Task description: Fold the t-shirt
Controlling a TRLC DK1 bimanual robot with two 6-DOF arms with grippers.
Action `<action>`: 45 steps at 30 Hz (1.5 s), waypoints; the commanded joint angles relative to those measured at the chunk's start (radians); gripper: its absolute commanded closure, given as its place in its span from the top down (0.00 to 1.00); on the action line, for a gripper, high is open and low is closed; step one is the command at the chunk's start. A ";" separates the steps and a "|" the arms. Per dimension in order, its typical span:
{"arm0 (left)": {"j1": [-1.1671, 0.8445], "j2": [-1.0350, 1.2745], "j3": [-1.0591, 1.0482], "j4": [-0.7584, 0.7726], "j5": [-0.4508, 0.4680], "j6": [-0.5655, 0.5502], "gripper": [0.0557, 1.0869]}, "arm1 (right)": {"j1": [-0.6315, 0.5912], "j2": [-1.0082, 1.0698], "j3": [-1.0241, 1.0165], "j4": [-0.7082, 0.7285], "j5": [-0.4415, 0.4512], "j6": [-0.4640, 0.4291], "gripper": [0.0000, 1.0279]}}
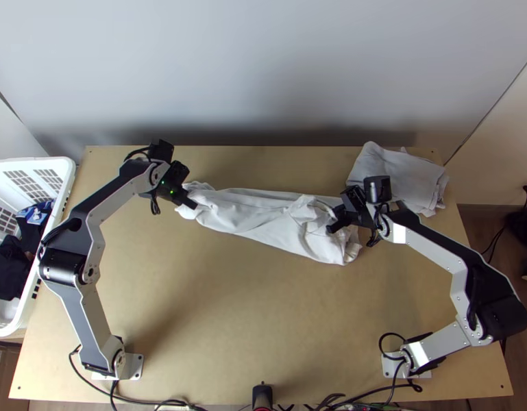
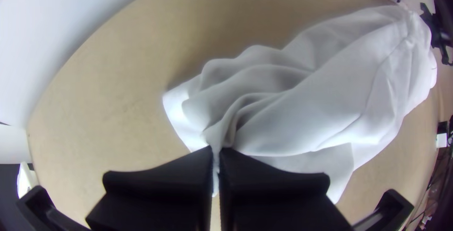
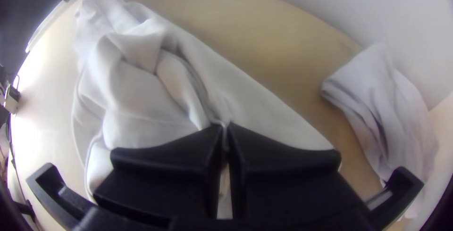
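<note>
Top view, going left to right: at nine o'clock I see a white basket (image 1: 66, 170) with dark clothes (image 1: 8, 268) in it, beside the wooden counter (image 1: 222, 329). At about eleven o'clock on the counter, the left tool (image 1: 190, 201) sits at the narrow end of the t-shirt (image 1: 263, 214). From the left wrist view, I can make out the fingers of the left tool (image 2: 216, 153) closed on a thin pinch of its fabric, with creases fanning out from there.

The white t-shirt runs from eleven o'clock round to about two, lying in a long, rumpled strip, narrower at the left tool's end and broader and more bunched at the other. Toward two o'clock, the right tool (image 1: 333, 226) is over that broader part; in the right wrist view, the right tool (image 3: 225, 129) has its fingers closed on a small fold.

Farther out at two o'clock, near the counter's far corner, lies a pale cloth (image 1: 399, 175), folded and wrinkled, with a strip of bare wood between it and the t-shirt.
</note>
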 commanded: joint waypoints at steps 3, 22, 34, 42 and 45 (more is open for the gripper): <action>0.039 -0.045 0.016 -0.033 -0.003 0.033 0.03 | -0.026 0.051 0.015 0.002 0.054 0.020 0.03; 0.059 -0.073 0.000 -0.047 -0.003 0.048 0.18 | -0.025 0.016 0.018 0.017 0.103 0.045 0.79; 0.071 -0.179 -0.010 -0.115 0.101 0.018 0.95 | -0.102 -0.087 0.150 -0.156 0.108 0.140 0.96; 0.094 -0.252 0.005 -0.244 0.116 -0.007 0.95 | -0.098 -0.187 0.331 -0.386 0.103 0.178 0.96; 0.087 -0.254 0.005 -0.299 0.119 -0.045 0.95 | -0.077 -0.200 0.374 -0.468 0.096 0.240 0.96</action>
